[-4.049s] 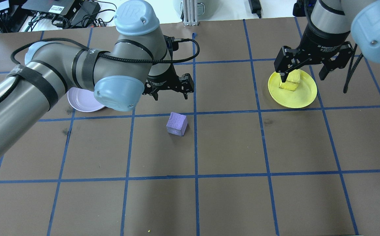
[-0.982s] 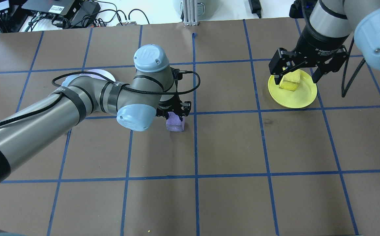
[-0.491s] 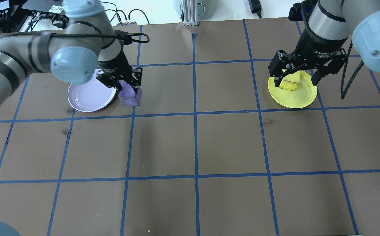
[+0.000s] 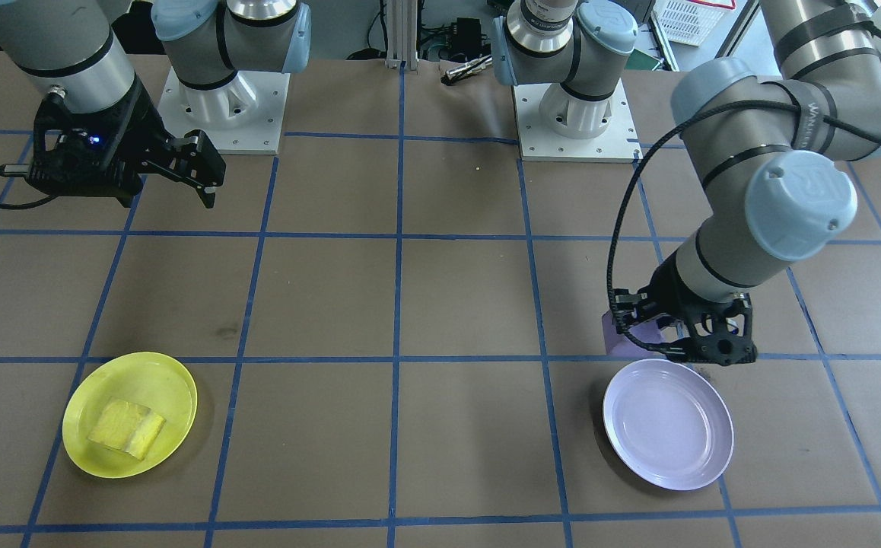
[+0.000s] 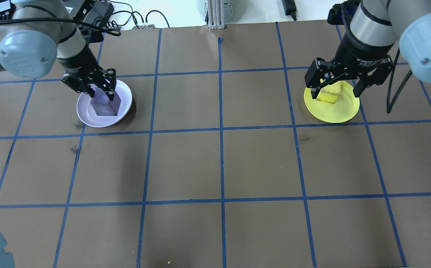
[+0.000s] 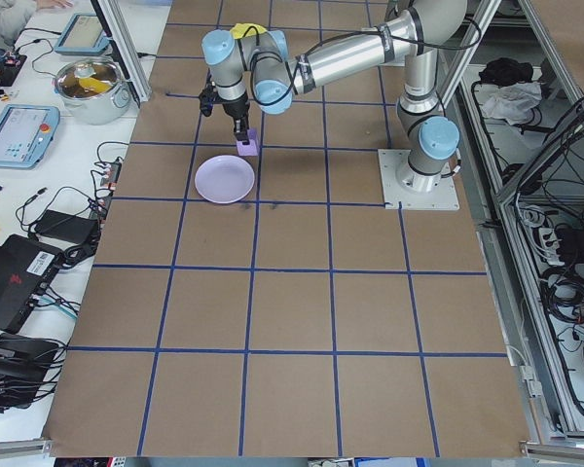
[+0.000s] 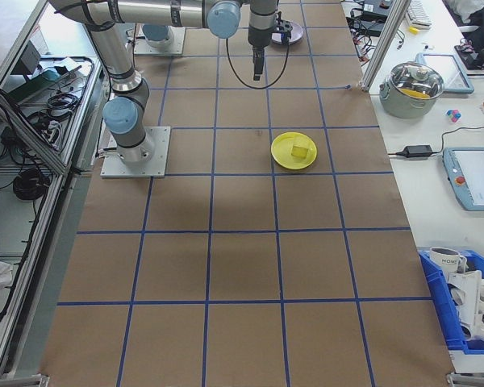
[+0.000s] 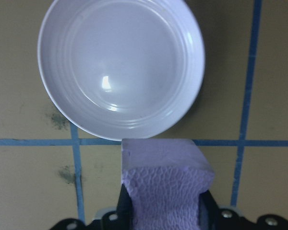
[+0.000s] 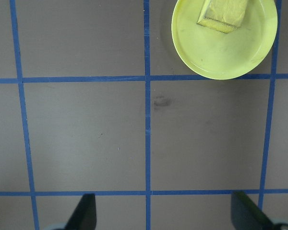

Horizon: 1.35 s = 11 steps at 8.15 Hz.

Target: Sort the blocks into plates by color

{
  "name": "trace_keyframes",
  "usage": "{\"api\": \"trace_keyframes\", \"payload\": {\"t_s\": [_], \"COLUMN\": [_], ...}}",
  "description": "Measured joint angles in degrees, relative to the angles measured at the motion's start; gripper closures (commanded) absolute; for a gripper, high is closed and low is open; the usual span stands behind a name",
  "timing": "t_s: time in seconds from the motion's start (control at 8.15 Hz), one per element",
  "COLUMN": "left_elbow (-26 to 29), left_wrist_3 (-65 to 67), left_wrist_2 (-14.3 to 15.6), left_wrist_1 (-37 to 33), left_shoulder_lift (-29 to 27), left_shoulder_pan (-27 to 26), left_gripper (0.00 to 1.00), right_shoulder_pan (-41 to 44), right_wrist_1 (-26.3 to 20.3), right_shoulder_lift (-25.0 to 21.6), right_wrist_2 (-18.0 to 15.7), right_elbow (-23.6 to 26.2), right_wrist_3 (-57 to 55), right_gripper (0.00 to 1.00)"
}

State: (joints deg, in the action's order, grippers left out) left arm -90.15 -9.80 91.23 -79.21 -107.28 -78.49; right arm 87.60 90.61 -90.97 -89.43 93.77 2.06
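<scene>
Purple block held beside lavender plate, yellow block already plated.

Left gripper (image 8: 162,218) clamps matte, pebbled purple block (image 8: 165,184), lower centre, plate (image 8: 121,67) above. Right gripper (image 5: 337,80) spread, holding nothing; yellow block (image 5: 329,94) on yellow plate (image 5: 340,111), upper right.

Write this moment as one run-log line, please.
left gripper: holds purple block, beside lavender plate | right gripper: open | yellow block: in yellow plate

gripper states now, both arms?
Left gripper: shut on the purple block, beside the lavender plate.
Right gripper: open, empty.
</scene>
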Motion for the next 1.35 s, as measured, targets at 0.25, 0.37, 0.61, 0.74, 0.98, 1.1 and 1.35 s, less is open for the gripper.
{"api": "trace_keyframes", "payload": {"t_s": [0.25,0.37,0.61,0.74,0.98,1.1,1.35], "left_elbow": [1.6,3.4,7.0,7.7,8.0,8.1,8.1], "left_wrist_3": [-2.5,-3.0,-3.2,-3.4,-3.1,-2.8,-2.6], "left_wrist_2": [1.0,1.0,0.8,0.7,0.7,0.7,0.7], "left_wrist_1": [3.5,4.8,5.7,6.1,6.5,6.7,6.8], "left_shoulder_lift": [-4.8,-7.9,-11.8,-13.0,-14.2,-14.6,-14.9], "left_shoulder_pan": [3.3,3.5,3.5,3.4,3.4,3.4,3.4], "left_gripper": [1.00,1.00,1.00,0.80,0.40,0.15,0.05], "right_shoulder_pan": [0.0,-0.1,-0.1,-0.1,-0.1,-0.1,-0.1], "right_wrist_1": [0.0,0.0,0.1,0.1,0.1,0.1,0.1], "right_shoulder_lift": [0.0,0.0,0.0,0.0,0.1,0.1,0.1], "right_wrist_2": [-0.2,-0.3,-0.4,-0.4,-0.3,-0.3,-0.3], "right_elbow": [0.1,0.2,0.3,0.3,0.4,0.4,0.4], "right_wrist_3": [0.0,0.0,0.0,0.0,0.0,0.0,0.0], "right_gripper": [0.00,0.00,0.00,0.00,0.00,0.00,0.00]}}
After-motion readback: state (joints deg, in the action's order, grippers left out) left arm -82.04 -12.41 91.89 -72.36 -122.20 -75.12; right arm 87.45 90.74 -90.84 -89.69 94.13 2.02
